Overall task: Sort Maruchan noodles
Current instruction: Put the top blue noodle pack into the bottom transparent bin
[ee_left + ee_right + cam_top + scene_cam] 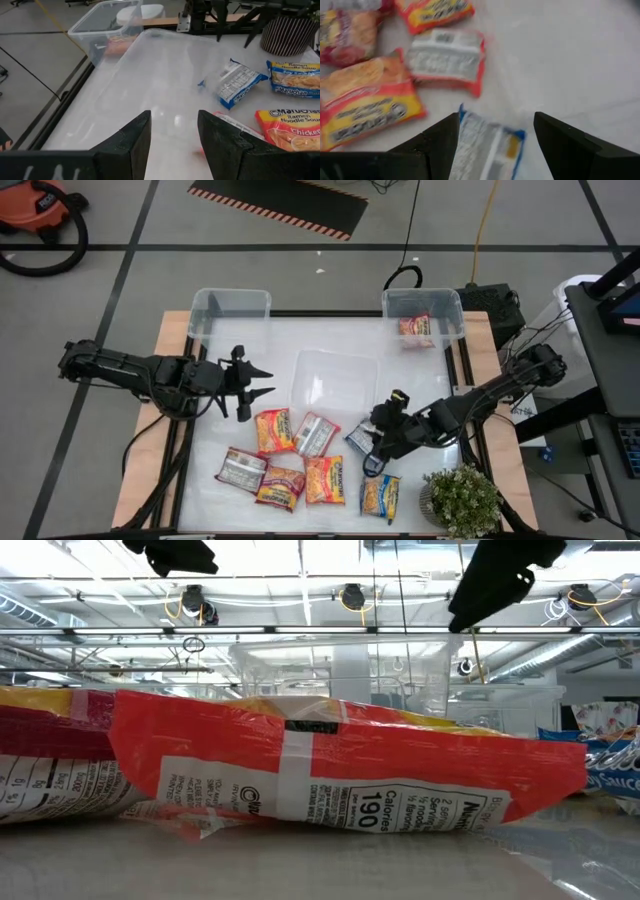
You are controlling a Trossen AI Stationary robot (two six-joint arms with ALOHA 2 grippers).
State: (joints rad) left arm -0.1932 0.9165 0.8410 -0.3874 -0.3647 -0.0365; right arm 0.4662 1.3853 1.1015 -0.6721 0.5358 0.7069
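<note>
Both arms are dark, near-black, built of chunky jointed segments; black cabling runs along the left arm (120, 367) and loops near its wrist; the left gripper (262, 381) ends in two slim pointed black fingers (131, 142), matte, wedge-shaped, with flat inner faces; the right arm (500, 385) is the same dark build, its rounded joint housing behind the wrist; a small yellow marking sits just behind the right gripper (371, 458); its fingers (437, 137) are broad, black, angular wedges.
</note>
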